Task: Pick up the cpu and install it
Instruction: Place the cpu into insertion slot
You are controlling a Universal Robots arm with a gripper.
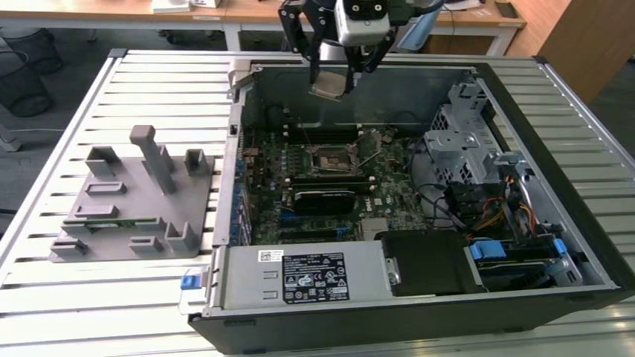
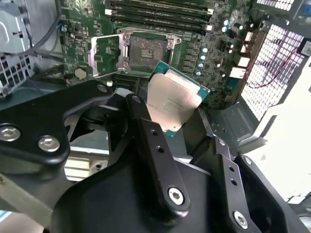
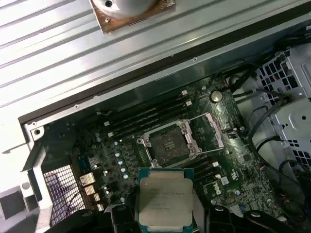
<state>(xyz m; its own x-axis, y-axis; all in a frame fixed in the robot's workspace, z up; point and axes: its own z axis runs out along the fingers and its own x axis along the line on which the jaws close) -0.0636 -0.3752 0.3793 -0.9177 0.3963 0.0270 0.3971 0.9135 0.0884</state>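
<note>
My gripper (image 1: 331, 80) hangs above the far side of the open computer case, shut on the cpu (image 1: 329, 83), a flat silver chip with a green rim. In both wrist views the cpu (image 2: 171, 103) (image 3: 163, 198) sits clamped between the black fingers (image 2: 153, 145). Below it on the green motherboard lies the open socket (image 1: 328, 158) (image 3: 168, 145) (image 2: 145, 49), its metal load plate and lever swung up. The cpu is well above the socket and off toward the case's far wall.
The case (image 1: 585, 245) lies open on a slatted metal table (image 1: 149, 82). A grey fixture block (image 1: 134, 201) stands at the exterior view's left. Memory sticks (image 1: 323, 181), cables, a drive cage (image 1: 462, 134) and the power supply (image 1: 303, 277) crowd around the socket.
</note>
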